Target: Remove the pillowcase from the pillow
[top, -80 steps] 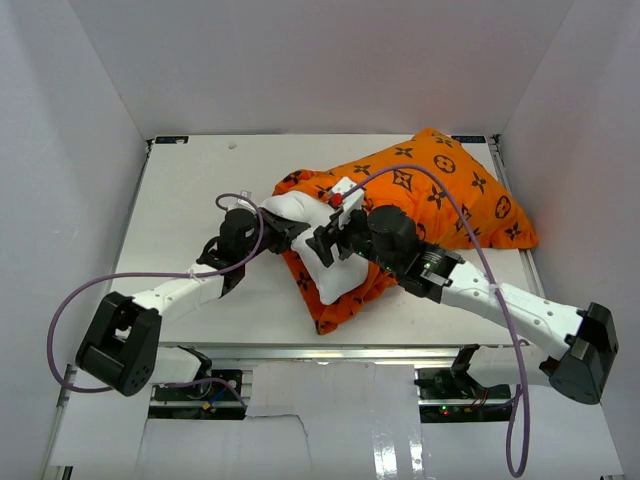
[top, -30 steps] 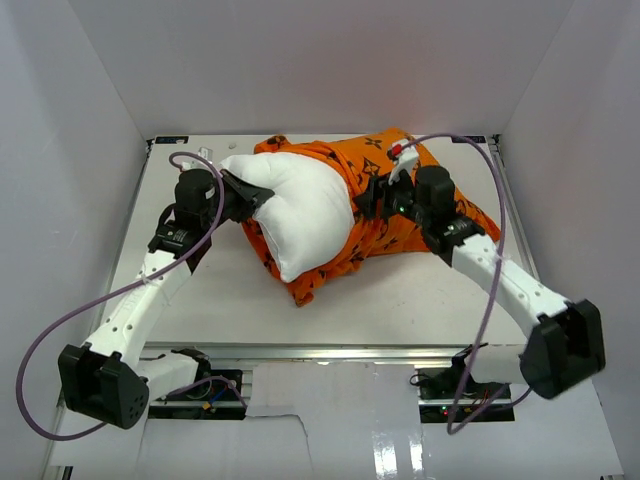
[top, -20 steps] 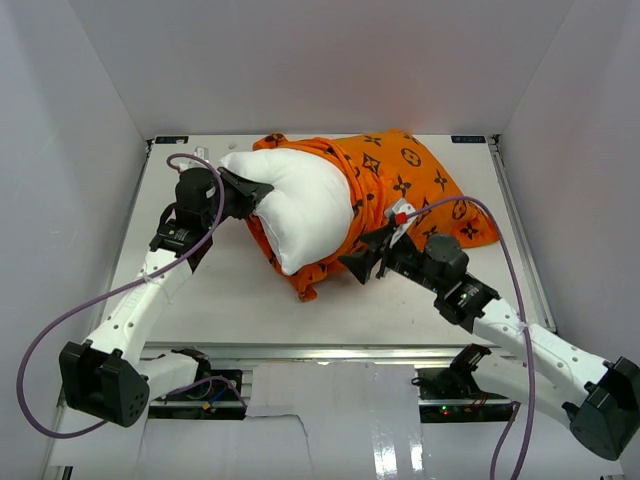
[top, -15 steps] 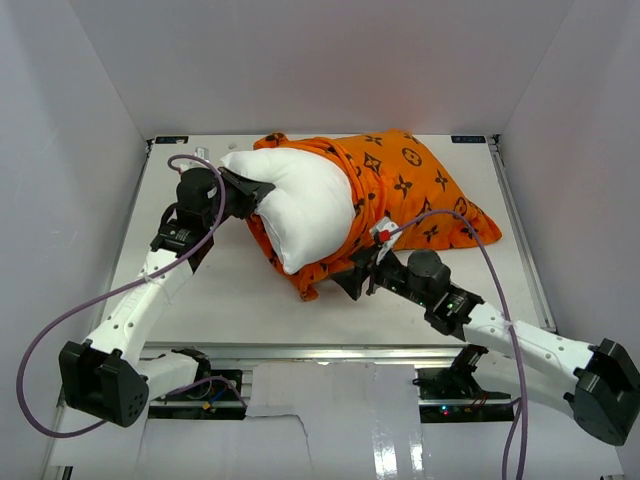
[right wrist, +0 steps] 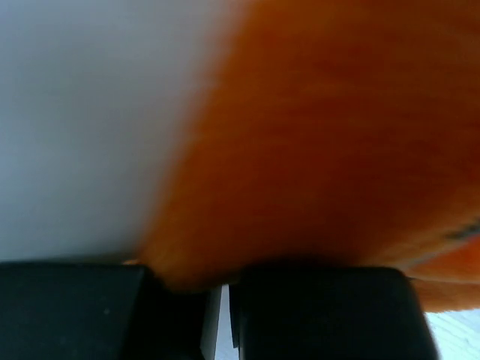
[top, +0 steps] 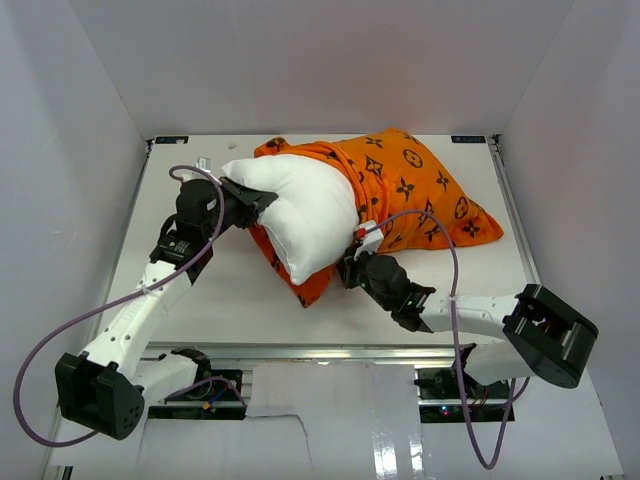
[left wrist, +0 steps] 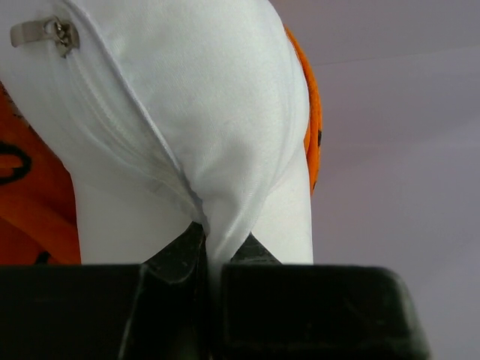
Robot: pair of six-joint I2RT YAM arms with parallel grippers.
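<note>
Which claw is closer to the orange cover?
Right. The right gripper is closed on the near edge of the pillowcase; the left gripper clamps a corner of the white pillow, beside the orange fabric.

There was one pillow (top: 305,215), one pillowcase (top: 420,190) and one table (top: 230,300). Two arms were counted, the left arm (top: 150,295) and the right arm (top: 470,312). Two purple cables (top: 451,268) showed, one along each arm.

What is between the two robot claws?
The white pillow, bulging out of the orange pillowcase, lies between the left claw and right claw; the top view shows it.
</note>
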